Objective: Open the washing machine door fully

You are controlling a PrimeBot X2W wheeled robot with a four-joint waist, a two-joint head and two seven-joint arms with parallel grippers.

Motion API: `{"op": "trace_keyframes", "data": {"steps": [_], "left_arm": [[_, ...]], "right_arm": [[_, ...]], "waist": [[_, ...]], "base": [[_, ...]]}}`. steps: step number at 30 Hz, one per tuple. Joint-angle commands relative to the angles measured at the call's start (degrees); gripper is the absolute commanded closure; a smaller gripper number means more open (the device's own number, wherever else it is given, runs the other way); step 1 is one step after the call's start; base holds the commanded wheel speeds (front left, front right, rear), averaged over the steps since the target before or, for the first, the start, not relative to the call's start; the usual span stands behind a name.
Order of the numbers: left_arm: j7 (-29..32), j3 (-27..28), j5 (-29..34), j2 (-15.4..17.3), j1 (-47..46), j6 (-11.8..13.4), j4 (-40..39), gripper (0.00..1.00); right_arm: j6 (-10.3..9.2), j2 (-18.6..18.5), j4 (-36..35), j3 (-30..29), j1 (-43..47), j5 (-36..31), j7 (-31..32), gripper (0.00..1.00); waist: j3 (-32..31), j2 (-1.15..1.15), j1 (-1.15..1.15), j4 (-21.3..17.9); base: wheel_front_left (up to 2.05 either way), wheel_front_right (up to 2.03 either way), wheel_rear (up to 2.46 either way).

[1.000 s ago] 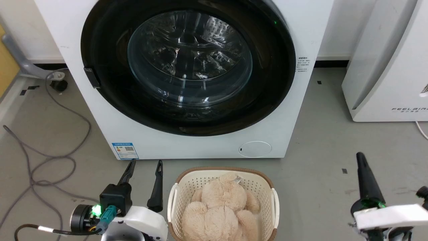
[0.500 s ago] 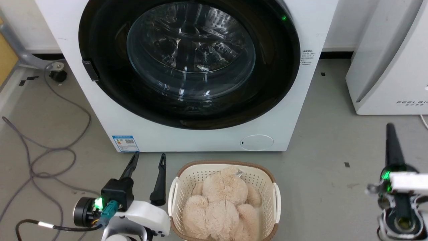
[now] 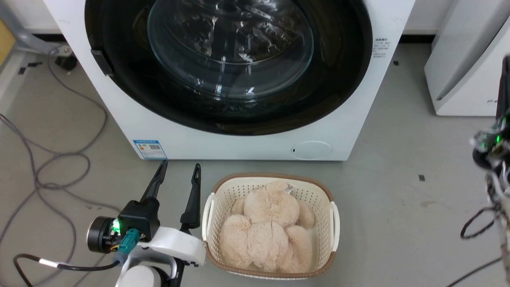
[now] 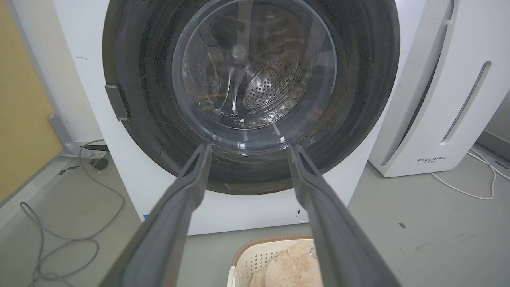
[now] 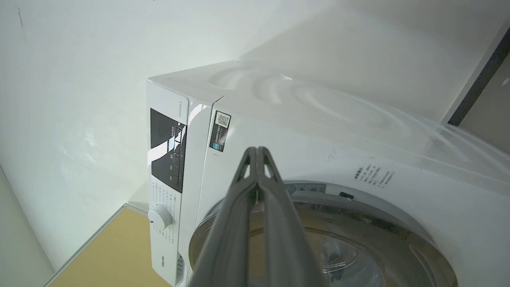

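The white washing machine stands ahead, and its round glossy black door lies flat against the front. The door's small handle tab is on its left rim. My left gripper is open and empty, low near the machine's base, well below the handle. In the left wrist view the left gripper points at the door, with the handle tab to its upper left. My right gripper is raised at the far right edge. In the right wrist view the right gripper is shut on nothing, aimed at the machine's top corner.
A cream basket holding a beige plush toy sits on the floor just right of my left gripper. A white appliance stands to the machine's right. Grey cables loop over the floor at left.
The head camera has shifted, so the machine sits higher and larger in view. My right gripper has risen and moved toward the right edge. The left gripper has held its place.
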Motion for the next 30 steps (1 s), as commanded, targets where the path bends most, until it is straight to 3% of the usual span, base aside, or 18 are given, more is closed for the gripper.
{"op": "trace_keyframes", "data": {"steps": [1, 10, 18, 25, 30], "left_arm": [[-0.60, -0.22, -0.40, 0.26, -1.17, -0.06, -0.34, 0.00], [-1.67, -1.49, -0.70, 0.29, -3.70, -0.43, -1.21, 0.00], [-2.63, -2.55, -1.12, 0.25, -5.65, -0.87, -1.49, 0.00], [-3.47, -2.95, -1.47, 0.38, -7.12, -1.03, -2.06, 0.00], [-4.07, -3.26, -1.81, 0.28, -8.26, -1.12, -2.43, 0.00]], "right_arm": [[0.04, -1.61, 1.07, 1.63, -2.91, 3.19, -0.41, 1.00], [0.05, -12.40, 5.08, 17.07, -17.05, 16.40, 1.47, 1.00], [0.05, -20.26, 8.79, 38.52, -31.74, 27.28, 8.04, 1.00], [0.05, -23.27, 11.94, 56.56, -46.22, 37.30, 12.30, 1.00], [0.05, -23.69, 13.80, 63.64, -53.97, 43.28, 15.53, 1.00]], "waist": [[0.93, 0.00, 0.00, 0.11], [4.63, 0.00, 0.00, 0.73], [7.20, 0.00, 0.00, 1.57], [10.02, 0.00, 0.00, 2.06], [12.26, 0.00, 0.00, 2.50]], "base": [[0.00, 0.00, 0.00], [0.00, 0.00, 0.00], [0.00, 0.00, 0.00], [0.00, 0.00, 0.00], [0.00, 0.00, 0.00]]}}
